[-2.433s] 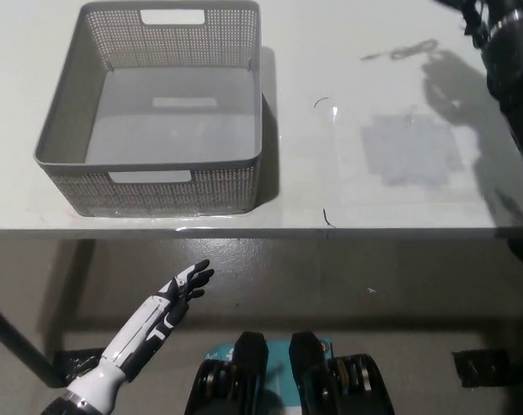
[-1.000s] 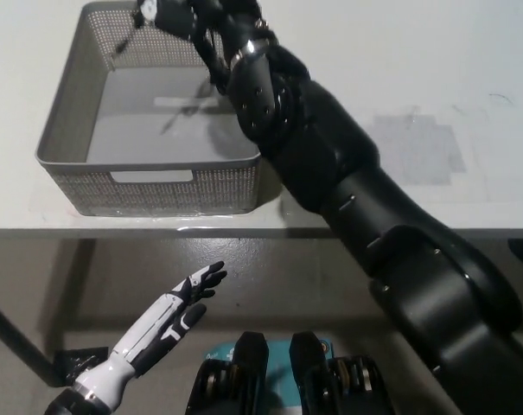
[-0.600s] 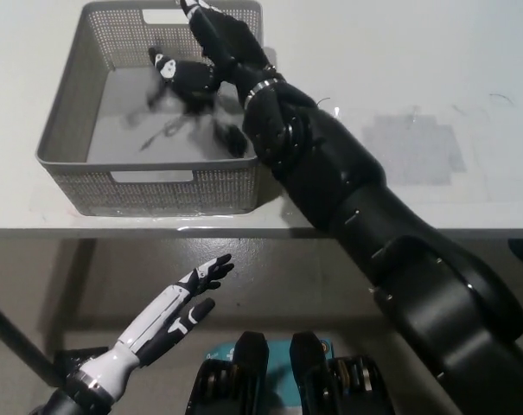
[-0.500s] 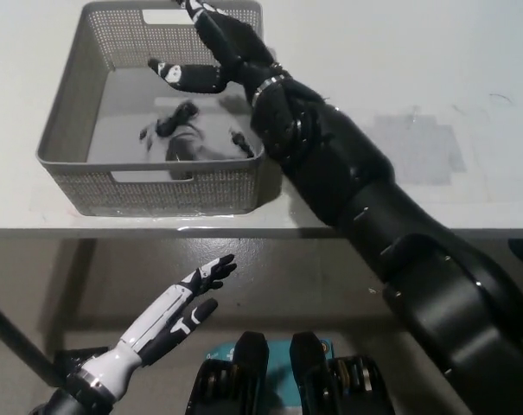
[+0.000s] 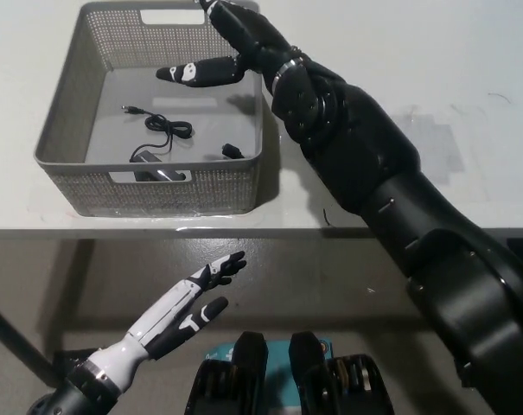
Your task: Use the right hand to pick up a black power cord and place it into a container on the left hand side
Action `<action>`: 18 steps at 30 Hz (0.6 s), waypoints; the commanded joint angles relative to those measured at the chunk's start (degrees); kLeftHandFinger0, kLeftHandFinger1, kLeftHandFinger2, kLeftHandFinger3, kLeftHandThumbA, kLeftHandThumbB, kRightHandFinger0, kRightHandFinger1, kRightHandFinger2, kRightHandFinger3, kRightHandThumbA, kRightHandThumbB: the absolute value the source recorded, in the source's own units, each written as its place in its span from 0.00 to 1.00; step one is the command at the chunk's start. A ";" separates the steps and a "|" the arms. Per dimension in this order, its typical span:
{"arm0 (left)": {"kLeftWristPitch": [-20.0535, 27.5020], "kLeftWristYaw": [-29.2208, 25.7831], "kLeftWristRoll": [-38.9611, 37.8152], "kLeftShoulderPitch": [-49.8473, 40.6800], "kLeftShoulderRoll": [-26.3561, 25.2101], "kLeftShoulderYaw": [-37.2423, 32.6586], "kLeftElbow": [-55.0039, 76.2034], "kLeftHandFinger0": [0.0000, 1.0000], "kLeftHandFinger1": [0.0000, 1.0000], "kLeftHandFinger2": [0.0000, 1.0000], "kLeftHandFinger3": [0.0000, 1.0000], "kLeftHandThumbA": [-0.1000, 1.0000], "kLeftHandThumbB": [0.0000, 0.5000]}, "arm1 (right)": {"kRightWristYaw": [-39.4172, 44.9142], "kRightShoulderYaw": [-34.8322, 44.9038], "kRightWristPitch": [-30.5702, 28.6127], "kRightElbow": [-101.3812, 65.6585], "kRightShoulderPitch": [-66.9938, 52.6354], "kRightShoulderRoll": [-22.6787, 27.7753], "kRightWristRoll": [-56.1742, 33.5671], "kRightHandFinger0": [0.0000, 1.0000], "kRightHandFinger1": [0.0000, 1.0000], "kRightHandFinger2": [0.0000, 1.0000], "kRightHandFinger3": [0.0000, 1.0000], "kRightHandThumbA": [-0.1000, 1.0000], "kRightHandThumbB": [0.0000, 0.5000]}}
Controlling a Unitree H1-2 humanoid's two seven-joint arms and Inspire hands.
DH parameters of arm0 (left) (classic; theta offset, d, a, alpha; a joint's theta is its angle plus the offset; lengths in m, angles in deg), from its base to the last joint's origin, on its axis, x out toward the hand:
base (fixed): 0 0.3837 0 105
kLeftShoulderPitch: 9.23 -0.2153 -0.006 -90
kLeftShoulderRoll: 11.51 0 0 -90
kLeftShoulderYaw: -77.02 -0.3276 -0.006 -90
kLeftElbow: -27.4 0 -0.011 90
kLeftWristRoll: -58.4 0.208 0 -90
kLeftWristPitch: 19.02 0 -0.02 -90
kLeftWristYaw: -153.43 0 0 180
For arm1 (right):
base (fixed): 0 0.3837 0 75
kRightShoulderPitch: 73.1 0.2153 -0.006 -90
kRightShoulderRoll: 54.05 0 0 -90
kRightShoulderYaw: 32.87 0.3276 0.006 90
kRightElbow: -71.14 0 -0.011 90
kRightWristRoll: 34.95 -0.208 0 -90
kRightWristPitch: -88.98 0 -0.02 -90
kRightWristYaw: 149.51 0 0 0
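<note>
At the lower left of the frame the white left hand hangs below the worktop edge, fingers spread, holding nothing. In the upper left, the grey mesh container sits on the worktop with the black power cord lying loose on its floor. Above the container's right half the black right hand hovers, fingers extended and empty, clear of the cord.

We see the basket open from above, its mesh walls blocking any sideways entry. Inside it, the black power cord covers the near floor; the far floor lies bare. Our right hand and its arm span the basket's right rim. Right of the basket, the bench is free.
</note>
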State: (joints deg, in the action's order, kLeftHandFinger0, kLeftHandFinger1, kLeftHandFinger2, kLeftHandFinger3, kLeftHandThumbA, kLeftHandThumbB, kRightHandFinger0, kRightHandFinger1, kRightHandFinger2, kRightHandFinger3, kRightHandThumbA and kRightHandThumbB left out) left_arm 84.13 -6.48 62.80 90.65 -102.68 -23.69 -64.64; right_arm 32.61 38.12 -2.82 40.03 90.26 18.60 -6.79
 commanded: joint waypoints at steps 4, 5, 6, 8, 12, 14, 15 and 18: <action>1.00 1.09 0.30 1.48 -1.65 -0.03 0.40 1.00 1.00 1.00 1.00 0.96 0.88 | 5.09 8.18 3.94 -17.22 0.71 4.85 -9.25 1.00 1.00 1.00 1.00 1.00 1.00; 1.15 1.00 0.63 1.52 -1.64 -0.09 0.26 1.00 1.00 1.00 1.00 0.97 0.88 | 5.78 10.49 4.95 -20.80 0.33 5.34 -11.31 1.00 1.00 1.00 1.00 1.00 1.00; 1.17 1.00 0.66 1.53 -1.63 -0.09 0.24 1.00 1.00 1.00 1.00 0.97 0.88 | 5.91 10.76 5.15 -21.25 0.21 5.33 -11.41 1.00 1.00 1.00 1.00 1.00 1.00; 0.75 0.99 0.71 1.38 -1.45 -0.14 0.37 1.00 1.00 1.00 1.00 0.97 0.89 | 7.27 14.93 6.15 -28.63 -2.25 5.80 -16.52 1.00 1.00 1.00 1.00 1.00 1.00; 0.60 1.04 0.49 0.92 -1.31 -0.14 0.45 1.00 1.00 1.00 1.00 0.96 0.87 | 10.43 19.77 11.02 -42.05 -6.71 7.60 -22.15 1.00 1.00 1.00 1.00 1.00 1.00; 0.60 1.04 0.49 0.92 -1.31 -0.14 0.45 1.00 1.00 1.00 1.00 0.96 0.87 | 10.68 19.97 11.48 -42.52 -6.86 7.50 -22.11 1.00 1.00 1.00 1.00 1.00 1.00; 0.60 1.04 0.49 0.92 -1.31 -0.14 0.45 1.00 1.00 1.00 1.00 0.96 0.87 | 10.79 20.05 11.66 -42.71 -6.92 7.47 -22.08 1.00 1.00 1.00 1.00 1.00 1.00; 1.09 1.14 0.34 1.18 -2.03 0.23 0.39 1.00 1.00 1.00 1.00 0.97 0.88 | 12.01 25.07 12.76 -60.43 -18.54 10.08 -30.29 1.00 1.00 1.00 1.00 1.00 0.84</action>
State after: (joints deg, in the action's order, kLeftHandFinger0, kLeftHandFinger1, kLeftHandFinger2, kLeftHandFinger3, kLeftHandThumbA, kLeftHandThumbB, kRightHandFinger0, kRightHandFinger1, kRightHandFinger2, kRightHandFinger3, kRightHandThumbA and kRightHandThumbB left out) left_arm 84.13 -5.99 62.86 90.62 -102.66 -23.89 -65.05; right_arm 38.12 53.49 3.15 6.96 78.91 24.00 -17.81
